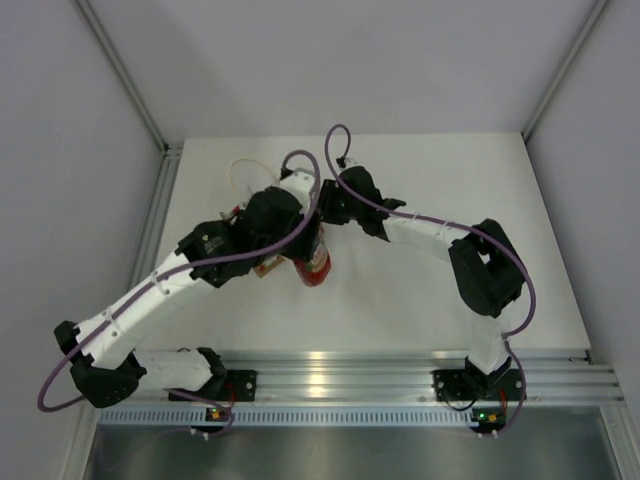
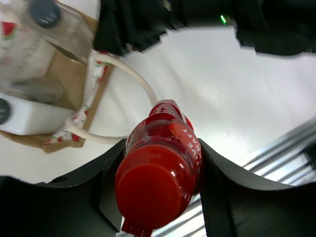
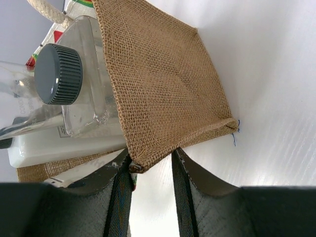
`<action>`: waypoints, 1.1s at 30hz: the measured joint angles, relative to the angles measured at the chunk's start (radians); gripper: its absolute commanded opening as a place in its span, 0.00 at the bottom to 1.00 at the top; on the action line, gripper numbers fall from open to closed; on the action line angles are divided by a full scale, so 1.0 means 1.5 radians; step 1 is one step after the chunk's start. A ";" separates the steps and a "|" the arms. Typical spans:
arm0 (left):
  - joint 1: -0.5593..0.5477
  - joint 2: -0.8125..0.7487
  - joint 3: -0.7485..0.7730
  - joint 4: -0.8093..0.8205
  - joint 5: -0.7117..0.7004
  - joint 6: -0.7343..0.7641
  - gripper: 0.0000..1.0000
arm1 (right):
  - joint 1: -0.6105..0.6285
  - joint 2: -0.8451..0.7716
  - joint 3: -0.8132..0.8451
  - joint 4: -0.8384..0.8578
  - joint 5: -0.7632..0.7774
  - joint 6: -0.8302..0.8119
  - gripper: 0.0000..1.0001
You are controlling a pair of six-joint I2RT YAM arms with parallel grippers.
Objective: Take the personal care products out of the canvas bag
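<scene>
My left gripper (image 1: 303, 250) (image 2: 160, 148) is shut on the red bottle with the red cap (image 1: 314, 268) (image 2: 163, 168) and holds it just right of the canvas bag (image 1: 265, 267) (image 2: 64, 74), cap towards the wrist camera. The bag stands upright, mostly hidden under the left arm in the top view. In the right wrist view its tan burlap wall (image 3: 163, 84) reaches my right gripper (image 1: 330, 205) (image 3: 150, 160), whose jaws stand apart with the bag's corner at their tips. Inside are a clear bottle with a dark grey cap (image 3: 59, 74) (image 2: 44, 12) and a white bottle (image 3: 64, 145) (image 2: 29, 116).
The bag's white loop handle (image 1: 243, 172) (image 2: 138, 81) shows against the white table (image 1: 450, 170). An aluminium rail (image 1: 340, 375) runs along the near edge. Grey walls close in the table on the left, right and back.
</scene>
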 measured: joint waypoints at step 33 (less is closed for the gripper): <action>-0.343 0.186 -0.337 0.504 -0.210 0.016 0.66 | -0.006 0.000 0.000 -0.001 -0.015 -0.006 0.38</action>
